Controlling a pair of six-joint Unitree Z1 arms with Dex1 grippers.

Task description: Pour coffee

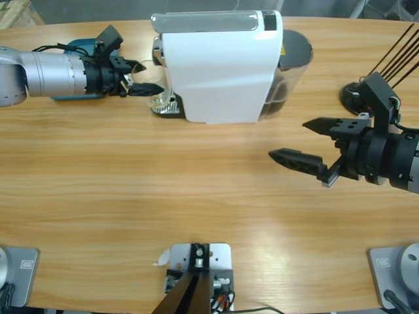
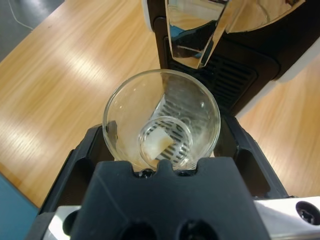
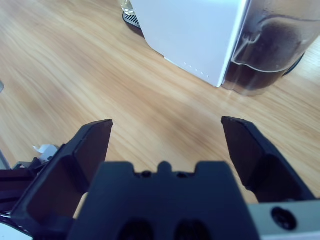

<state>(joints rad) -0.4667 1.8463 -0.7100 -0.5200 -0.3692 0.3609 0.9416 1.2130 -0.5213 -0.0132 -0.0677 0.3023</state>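
The left gripper (image 1: 145, 78) has its fingers closed on the empty glass (image 2: 161, 120) under the coffee machine (image 1: 219, 65). The right gripper (image 1: 314, 142) has its fingers spread wide, holding nothing, over bare worktop (image 1: 163, 183).

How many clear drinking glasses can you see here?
1. The small clear drinking glass sits between the left gripper's black jaws, on the drip tray under the white coffee machine's spout. Others could hide behind the machine.

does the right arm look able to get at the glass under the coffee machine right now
Probably not. The glass sits between the left tool's jaws, and the white coffee machine stands between it and the open right tool.
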